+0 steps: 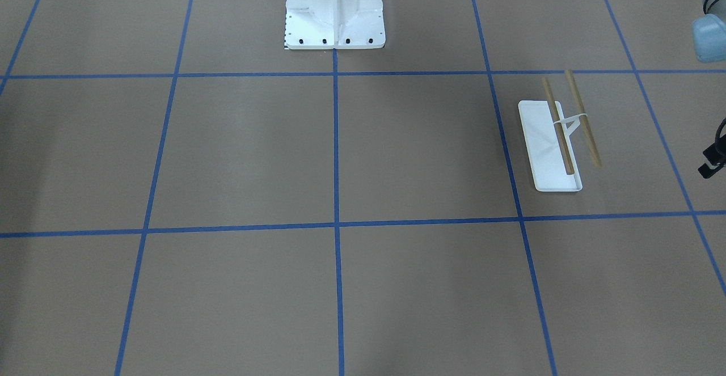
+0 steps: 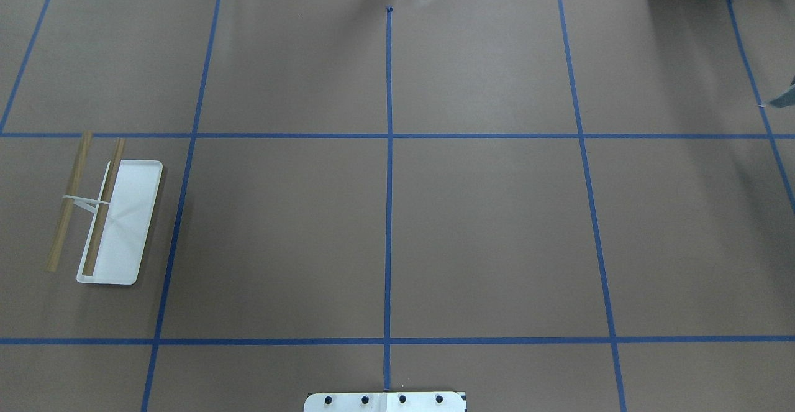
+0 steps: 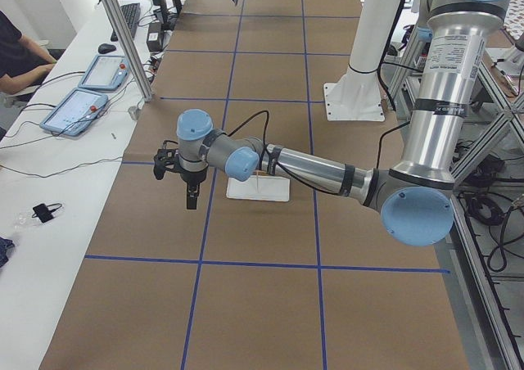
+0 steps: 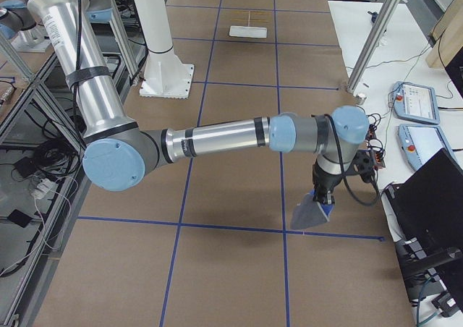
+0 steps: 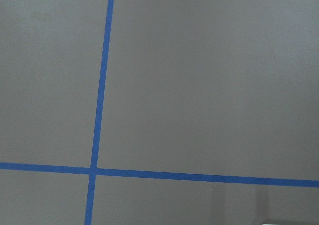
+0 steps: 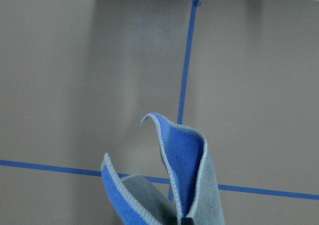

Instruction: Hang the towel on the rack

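Observation:
The towel [image 6: 187, 175], royal blue on one face and grey on the other with pale edging, hangs folded from my right gripper [image 4: 321, 196], which is shut on it. It dangles a little above the table [image 4: 312, 215] near the operators' edge. The rack [image 2: 112, 219] is a white tray base with a forked support and two tan wooden rods. It stands at the table's left end and also shows in the front-facing view [image 1: 558, 138]. My left gripper [image 3: 191, 196] hovers above the table just beside the rack. I cannot tell whether it is open or shut.
The large white bolted pedestal [image 1: 334, 7] stands at the robot's side of the table. Blue tape lines [image 2: 389, 182] divide the brown table cover into squares. Tablets and cables [image 4: 416, 117] lie on the white bench past the table's edge.

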Robot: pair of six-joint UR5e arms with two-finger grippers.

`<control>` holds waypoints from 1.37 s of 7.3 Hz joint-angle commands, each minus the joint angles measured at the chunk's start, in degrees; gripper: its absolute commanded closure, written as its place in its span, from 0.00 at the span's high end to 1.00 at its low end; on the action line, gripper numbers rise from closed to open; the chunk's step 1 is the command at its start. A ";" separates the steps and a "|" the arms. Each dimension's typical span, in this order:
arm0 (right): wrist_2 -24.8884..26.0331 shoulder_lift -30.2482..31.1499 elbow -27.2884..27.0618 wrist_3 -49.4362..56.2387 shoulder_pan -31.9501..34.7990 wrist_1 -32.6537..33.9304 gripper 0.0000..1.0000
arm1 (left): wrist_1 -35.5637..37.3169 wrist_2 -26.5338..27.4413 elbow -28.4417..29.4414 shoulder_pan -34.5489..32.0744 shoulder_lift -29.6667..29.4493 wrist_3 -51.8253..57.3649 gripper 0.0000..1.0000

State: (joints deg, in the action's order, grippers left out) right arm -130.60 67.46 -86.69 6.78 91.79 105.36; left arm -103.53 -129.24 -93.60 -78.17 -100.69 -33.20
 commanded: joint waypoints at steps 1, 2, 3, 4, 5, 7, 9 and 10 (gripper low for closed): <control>-0.53 -1.45 -10.73 -0.19 -3.61 3.36 0.00 | 0.35 -3.27 0.87 3.17 -5.46 -8.68 0.98; -0.53 -1.54 -15.65 -0.80 -7.64 3.88 0.00 | 0.44 -3.73 0.96 5.72 -8.36 -12.55 0.98; -0.36 -2.15 -19.09 -2.55 -11.77 3.71 0.00 | 0.35 -3.82 1.13 8.10 -11.00 -16.33 0.98; -0.01 -2.42 -23.65 -5.70 -16.42 2.06 0.00 | 0.35 -3.91 1.31 12.30 -14.42 -20.89 0.98; 0.26 -2.94 -27.09 -16.00 -21.17 -2.92 0.00 | 0.26 -4.00 2.09 14.95 -17.50 -25.11 0.98; 1.57 -3.21 -29.05 -23.29 -30.57 -14.70 0.00 | 0.00 -4.00 2.80 18.74 -22.51 -30.92 0.98; 12.77 -4.08 -34.23 -28.48 -40.77 -15.10 0.00 | -2.45 -4.00 3.68 22.70 -26.90 -40.48 0.98; 15.79 -5.48 -34.33 -30.75 -43.77 -15.10 0.00 | -4.90 -4.00 5.51 24.63 -29.89 -45.84 0.98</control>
State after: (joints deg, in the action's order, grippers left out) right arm -119.49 63.30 -119.92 -21.21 52.65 90.59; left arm -105.98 -133.24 -89.77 -55.85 -127.14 -72.65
